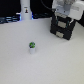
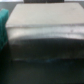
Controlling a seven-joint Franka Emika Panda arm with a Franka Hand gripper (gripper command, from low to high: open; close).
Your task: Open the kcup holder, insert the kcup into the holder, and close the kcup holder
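The kcup holder (image 1: 62, 29) is a black box with two light-trimmed drawer fronts, at the exterior view's upper right. My gripper (image 1: 63, 18) hangs right over its top, white body above, fingers down at the top edge. I cannot tell whether the fingers are open or shut. The kcup (image 1: 32, 47), a tiny white cup with a green top, stands upright on the white table, well apart from the holder toward the exterior view's left. The wrist view is blurred and close: it shows the holder's grey top and dark front (image 2: 45, 35). No fingers show clearly there.
A tall white bottle-shaped object (image 1: 25, 11) stands at the back on the exterior view's left, in front of a dark backdrop. The white table (image 1: 55, 62) spreads around the kcup. A blurred green patch (image 2: 3, 27) sits at the wrist view's edge.
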